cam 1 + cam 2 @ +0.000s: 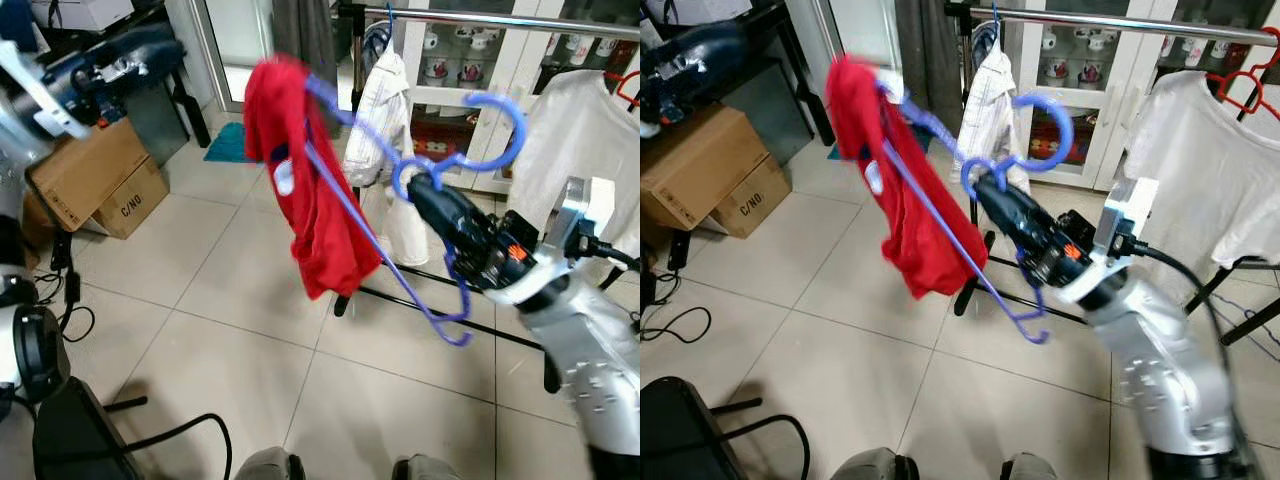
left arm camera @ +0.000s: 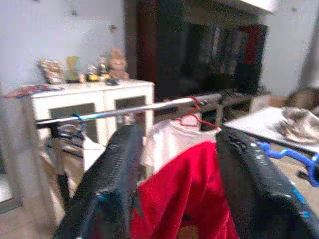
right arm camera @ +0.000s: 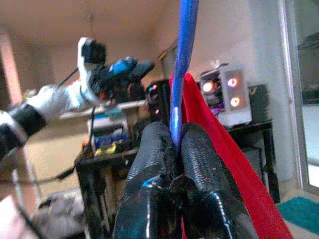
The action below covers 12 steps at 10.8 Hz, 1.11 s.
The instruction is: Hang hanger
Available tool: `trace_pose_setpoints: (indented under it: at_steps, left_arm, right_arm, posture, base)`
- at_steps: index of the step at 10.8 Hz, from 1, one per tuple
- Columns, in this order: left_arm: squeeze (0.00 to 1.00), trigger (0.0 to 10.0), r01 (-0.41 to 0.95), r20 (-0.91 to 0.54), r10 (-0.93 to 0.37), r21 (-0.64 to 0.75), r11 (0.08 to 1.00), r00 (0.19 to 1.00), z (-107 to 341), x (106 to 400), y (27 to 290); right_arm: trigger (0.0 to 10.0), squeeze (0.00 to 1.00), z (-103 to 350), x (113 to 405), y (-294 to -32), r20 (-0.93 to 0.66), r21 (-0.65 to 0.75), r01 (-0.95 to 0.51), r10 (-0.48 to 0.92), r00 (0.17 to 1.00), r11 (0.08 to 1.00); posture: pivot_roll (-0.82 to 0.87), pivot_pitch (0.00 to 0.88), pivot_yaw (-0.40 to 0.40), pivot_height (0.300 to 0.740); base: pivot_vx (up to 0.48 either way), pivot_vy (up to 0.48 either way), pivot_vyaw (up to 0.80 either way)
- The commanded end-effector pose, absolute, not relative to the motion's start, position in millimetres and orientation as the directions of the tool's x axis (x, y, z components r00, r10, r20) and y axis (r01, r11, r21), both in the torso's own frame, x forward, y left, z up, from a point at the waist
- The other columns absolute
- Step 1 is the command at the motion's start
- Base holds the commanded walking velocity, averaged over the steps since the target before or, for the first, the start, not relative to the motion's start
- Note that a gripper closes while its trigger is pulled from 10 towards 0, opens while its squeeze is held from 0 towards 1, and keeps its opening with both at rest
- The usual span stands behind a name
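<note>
My right gripper is shut on the neck of a blue hanger, just under its hook. It holds the hanger up in front of me, tilted. A red shirt hangs bunched on the hanger's far arm. In the right wrist view the fingers pinch the blue hanger beside the red shirt. The metal rail runs above and behind the hook, apart from it. My left gripper is raised at the far left and open, and the red shirt shows between its fingers.
A white shirt and a white T-shirt on a red hanger hang on the rail. The rack's base bar crosses the tiled floor. At the left are cardboard boxes, cables and a black chair.
</note>
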State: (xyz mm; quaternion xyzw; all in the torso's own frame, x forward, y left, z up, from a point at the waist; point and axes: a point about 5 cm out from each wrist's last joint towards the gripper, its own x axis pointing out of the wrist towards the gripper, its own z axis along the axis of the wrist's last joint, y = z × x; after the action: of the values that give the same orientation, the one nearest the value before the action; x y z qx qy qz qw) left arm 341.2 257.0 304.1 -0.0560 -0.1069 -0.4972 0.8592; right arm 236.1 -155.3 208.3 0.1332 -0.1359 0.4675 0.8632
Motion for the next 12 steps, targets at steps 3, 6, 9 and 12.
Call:
trace_pose_setpoints:
  at_steps: [3,6,9,12]
  left_arm:
    - [0.0,10.0,0.962,-0.018,-0.962,-0.009,0.274,0.274,287.8,330.3,227.4]
    - [0.0,10.0,0.974,-0.059,-0.974,-0.051,0.22,0.217,280.7,325.7,224.5]
    - [0.0,10.0,0.986,-0.191,-0.973,-0.085,0.145,0.126,269.8,320.4,229.4]
    - [0.0,10.0,0.99,-0.185,-0.977,-0.08,0.12,0.103,262.9,323.3,221.3]
  right_arm:
    - [0.0,0.0,220.4,238.6,-170.5,0.225,-0.031,-0.884,0.865,0.448,0.466]
    - [0.0,0.0,222.8,237.6,-172.9,0.191,-0.051,-0.895,0.884,0.427,0.443]
    - [0.0,0.0,230.3,232.0,-176.6,0.029,-0.134,-0.947,0.956,0.29,0.292]
    - [0.0,0.0,228.2,231.3,-172.8,0.013,-0.145,-0.952,0.963,0.269,0.268]
  posture:
    - [-0.07,0.0,0.098,0.74]
    - [-0.07,0.0,0.098,0.74]
    - [-0.08,0.0,0.078,0.74]
    - [-0.08,0.0,0.084,0.74]
  base:
    - [0.0,0.0,0.0]
    - [0.0,0.0,0.0]
    - [0.0,0.0,0.0]
    - [0.0,0.0,0.0]
